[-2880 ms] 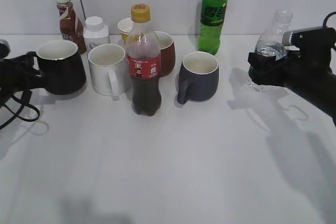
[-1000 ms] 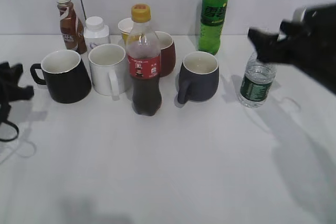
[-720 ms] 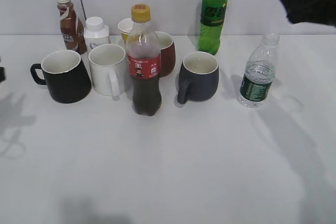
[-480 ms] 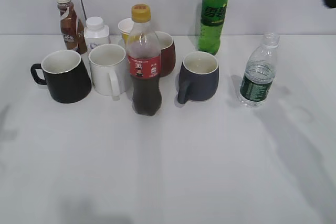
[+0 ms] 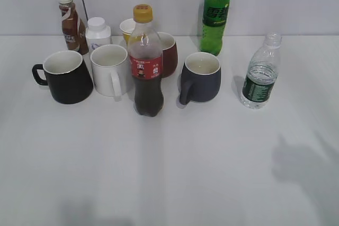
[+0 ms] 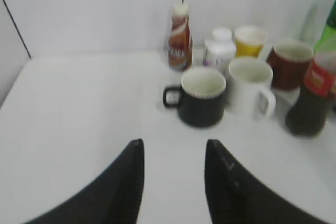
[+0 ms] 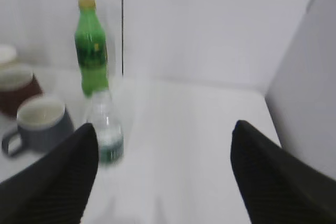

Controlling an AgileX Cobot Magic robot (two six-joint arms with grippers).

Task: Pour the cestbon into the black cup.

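Hovering left tool (image 6: pixel 173 182) spread, right tool (image 7: pixel 163 177) wider

Even, fairly bright, diffuse light fills all three views. In the exterior view the picture is sharp; the white surface (image 5: pixel 175 157) carries soft, short shadows beside each vessel, and a broad faint shadow lies at the lower right. A dim grey patch sits at the bottom left edge. The black cup (image 5: pixel 64 77) shows a mild sheen, the cola bottle (image 5: pixel 145 62) small highlights. Both wrist views are blurred and washed out: labels are unreadable, and the cestbon (image 7: pixel 105 129) is a hazy smear.
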